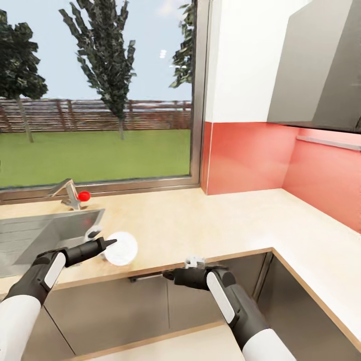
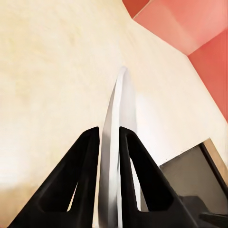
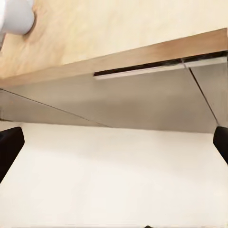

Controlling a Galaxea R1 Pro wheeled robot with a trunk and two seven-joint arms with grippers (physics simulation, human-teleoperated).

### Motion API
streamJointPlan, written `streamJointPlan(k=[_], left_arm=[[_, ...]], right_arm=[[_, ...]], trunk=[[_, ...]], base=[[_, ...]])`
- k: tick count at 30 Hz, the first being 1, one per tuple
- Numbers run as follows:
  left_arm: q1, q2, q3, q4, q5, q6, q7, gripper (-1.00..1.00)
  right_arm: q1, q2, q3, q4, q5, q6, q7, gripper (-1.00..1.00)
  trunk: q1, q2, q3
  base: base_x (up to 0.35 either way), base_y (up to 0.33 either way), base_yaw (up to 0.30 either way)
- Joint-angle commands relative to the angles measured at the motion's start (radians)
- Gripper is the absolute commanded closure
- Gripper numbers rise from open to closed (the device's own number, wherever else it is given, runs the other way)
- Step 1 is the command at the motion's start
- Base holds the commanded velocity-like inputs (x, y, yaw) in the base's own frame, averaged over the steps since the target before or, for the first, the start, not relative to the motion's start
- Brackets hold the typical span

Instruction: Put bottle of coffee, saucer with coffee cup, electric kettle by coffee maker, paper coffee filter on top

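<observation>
Left gripper (image 1: 109,243): my two black fingers (image 2: 83,175) are pressed against both faces of the saucer (image 1: 122,247), pinching its rim edge-on between them.
Saucer: white and round; in the head view it sits at my left fingertips, over the kitchen countertop (image 1: 200,225), just right of the sink (image 1: 45,233). Whether it rests on the wood or is lifted, I cannot tell.
Saucer, left wrist view: its thin edge (image 2: 116,137) runs straight out between my fingers, over the light wood-grain surface.
Right gripper (image 1: 169,274): my fingers are spread wide, seen at opposite edges of the right wrist view (image 3: 9,149); nothing is between them.
Right gripper position: in front of the countertop's front edge, before the grey cabinet fronts (image 3: 133,99), touching nothing.
Faucet (image 1: 67,193): behind the sink, with a red knob (image 1: 84,195).
Backsplash (image 1: 250,158): red, at the corner.
</observation>
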Motion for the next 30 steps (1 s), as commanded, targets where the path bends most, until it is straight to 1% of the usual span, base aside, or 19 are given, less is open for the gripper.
streamJointPlan(k=[1,8,14,17,19,21,22,23,26,27,28,30], left_arm=[[-0.001,0.0,0.002,0.0,0.002,0.005,-0.001,1.0],[-0.001,0.0,0.002,0.0,0.002,0.005,-0.001,1.0],[-0.001,0.0,0.002,0.0,0.003,0.005,-0.004,1.0],[-0.001,0.0,0.002,0.0,0.003,0.005,-0.031,1.0],[0.0,0.001,0.001,0.0,0.002,0.005,-0.068,1.0],[0.002,0.001,0.001,0.0,0.0,0.005,-0.098,1.0],[0.004,0.002,0.001,0.0,0.0,0.005,-0.108,1.0],[0.005,0.003,0.001,0.001,0.0,0.004,-0.115,1.0],[0.007,0.005,0.004,0.001,-0.001,0.004,-0.127,1.0],[0.008,0.007,0.006,0.001,-0.001,0.004,-0.13,1.0],[0.008,0.01,0.012,0.001,-0.001,0.003,-0.139,1.0],[0.008,0.021,0.025,0.003,-0.001,0.003,-0.169,1.0]], right_arm=[[-0.001,0.0,-0.001,-0.001,0.005,0.004,0.005,-1.0],[-0.001,-0.001,-0.001,-0.001,0.005,0.004,0.005,-1.0],[-0.001,-0.002,0.006,0.006,0.011,0.003,0.003,-1.0],[-0.001,-0.003,0.007,0.025,0.019,-0.004,-0.001,-1.0],[-0.001,-0.004,0.008,0.083,0.027,-0.033,-0.002,-1.0],[-0.001,-0.003,0.009,0.175,0.052,-0.086,-0.002,-1.0],[-0.001,-0.003,0.01,0.229,0.075,-0.122,-0.003,-1.0],[-0.001,-0.002,0.011,0.286,0.104,-0.166,-0.002,-1.0],[-0.001,-0.002,0.01,0.452,0.209,-0.315,-0.002,-1.0],[-0.001,-0.002,0.01,0.48,0.226,-0.34,-0.002,-1.0],[-0.001,-0.001,0.01,0.537,0.254,-0.389,-0.002,-1.0],[-0.001,-0.002,0.01,0.651,0.295,-0.483,-0.004,-1.0]], trunk=[[0.0,-0.003,-0.002],[0.0,-0.003,-0.002],[0.0,-0.003,-0.002],[0.0,-0.003,-0.002],[0.0,-0.003,-0.002],[0.0,-0.003,-0.002],[0.0,-0.003,-0.002],[0.0,-0.003,-0.002],[0.0,-0.003,-0.002],[0.0,-0.003,-0.002],[0.0,-0.003,-0.002],[0.0,-0.003,-0.002]], base=[[-0.342,0.0,0.0],[-0.342,0.01,0.0],[-0.341,0.112,0.0],[-0.222,0.074,0.0],[-0.087,0.028,0.0],[-0.036,0.011,0.0],[-0.018,0.006,0.0],[-0.011,0.004,0.0],[-0.005,0.002,0.0],[-0.002,0.001,0.0],[-0.002,0.0,0.0],[0.0,0.0,0.0]])
